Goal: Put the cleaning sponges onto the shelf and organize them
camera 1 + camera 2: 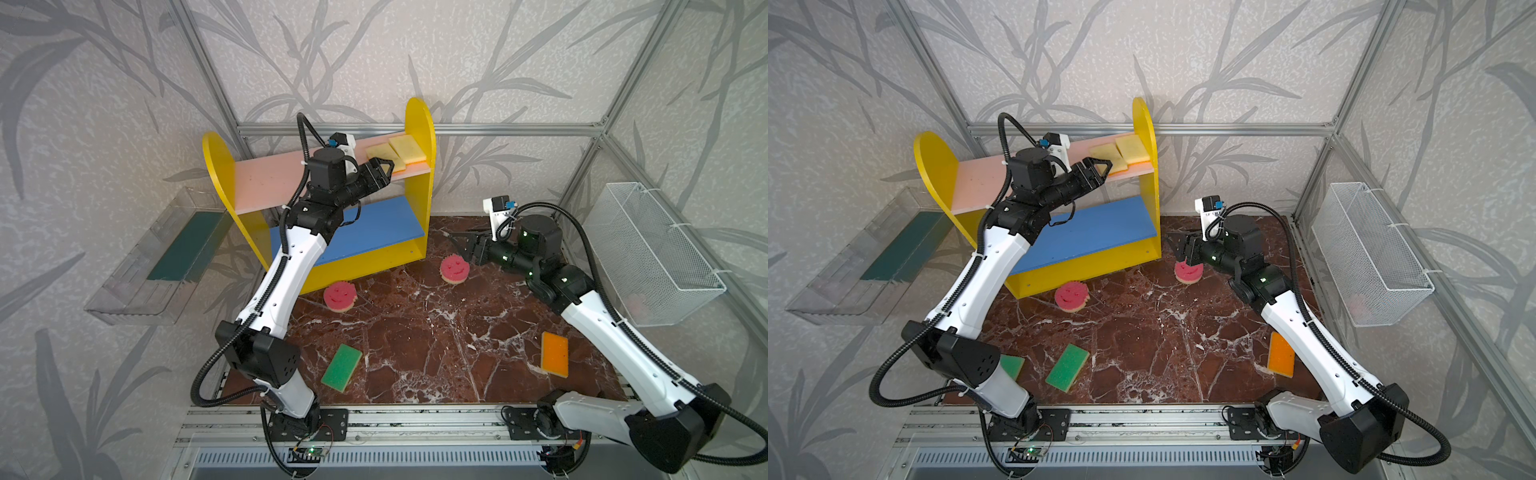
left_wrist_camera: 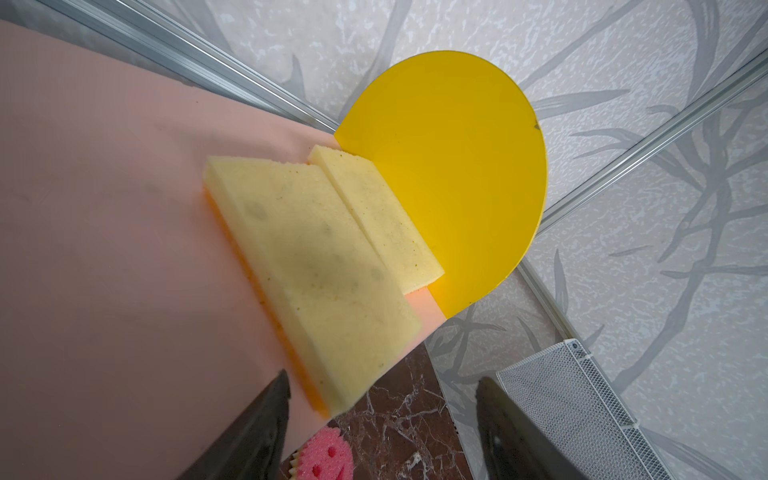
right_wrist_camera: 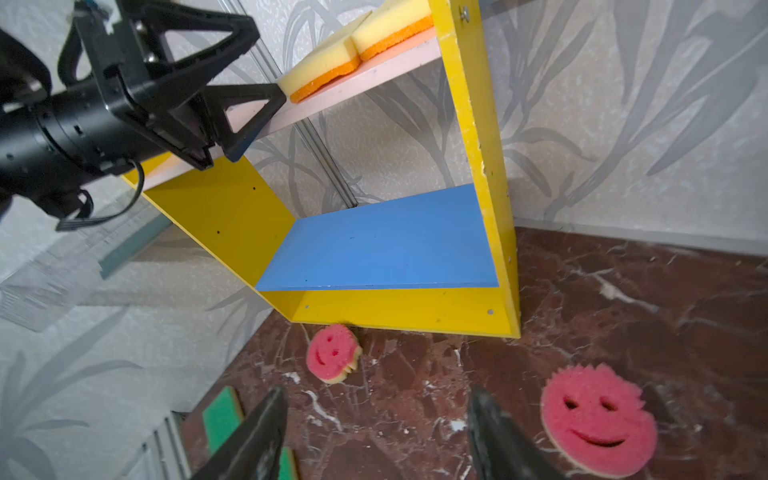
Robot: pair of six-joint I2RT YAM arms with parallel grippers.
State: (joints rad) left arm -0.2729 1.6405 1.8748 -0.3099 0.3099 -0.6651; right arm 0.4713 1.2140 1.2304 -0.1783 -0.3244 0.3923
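With your right gripper and left gripper both parted and empty, square the right over the mid-frame pink smiley sponge, then pinch its soft edges gently.

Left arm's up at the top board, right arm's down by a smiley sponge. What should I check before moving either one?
Left gripper open and empty: ok.
Far yellow sponge flat on the pink upper board: ok.
Nearer yellow sponge clear of the board's front edge: cannot tell, its end sits right there.
Right gripper open and empty: ok.
Round pink sponge between the right gripper's fingers: not ok, it lies off to one side.
Blue middle board free: ok.
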